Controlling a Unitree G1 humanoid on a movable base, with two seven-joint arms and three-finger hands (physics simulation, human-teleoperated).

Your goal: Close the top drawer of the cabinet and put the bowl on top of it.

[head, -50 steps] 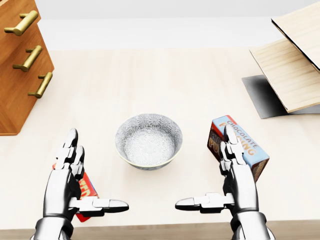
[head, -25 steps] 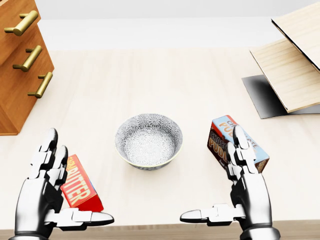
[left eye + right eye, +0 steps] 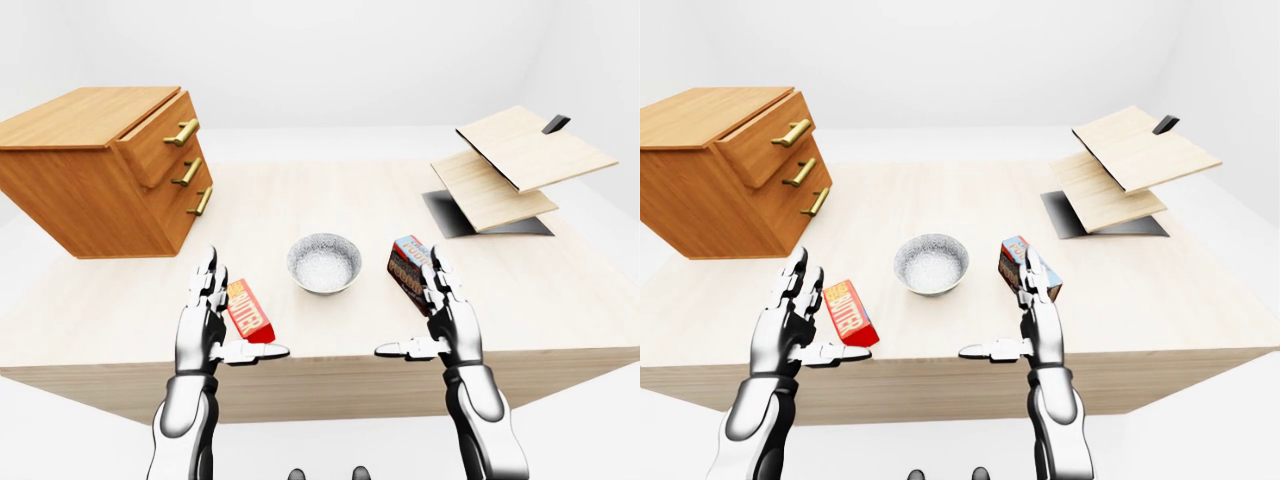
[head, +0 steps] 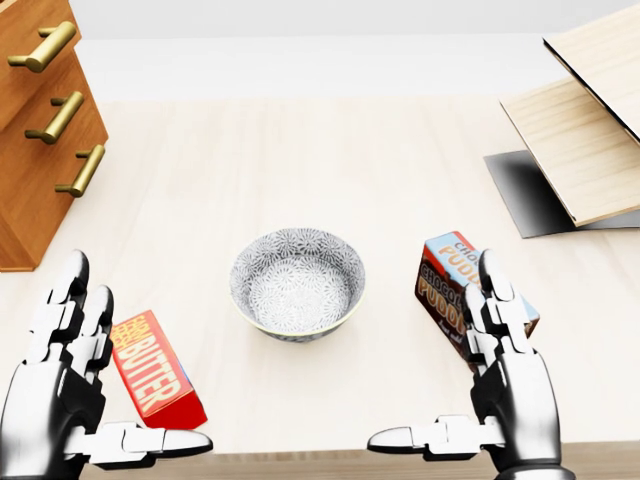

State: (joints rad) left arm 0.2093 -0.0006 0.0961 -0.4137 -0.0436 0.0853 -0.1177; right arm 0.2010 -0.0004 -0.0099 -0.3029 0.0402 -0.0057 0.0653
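spread open: silver left hand (image 4: pixel 48 398) by red butter box (image 4: pixel 158 370), silver right hand (image 4: pixel 512 392) by chocolate pudding box (image 4: pixel 448 285); patterned grey bowl (image 4: pixel 297 282) between; top drawer (image 3: pixel 158 138) of wooden cabinet (image 3: pixel 80 190) ajar.

Can't see most of cabinet (image 4: pixel 30 230), cut by head view's left edge. Can only partly read pudding box (image 4: pixel 445 285) behind R hand (image 4: pixel 512 385).

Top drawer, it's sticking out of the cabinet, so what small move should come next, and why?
Probably swing the left hand toward the drawer front: it juts from the cabinet, and the left hand is open, empty and nearer than the right hand. The bowl can wait.
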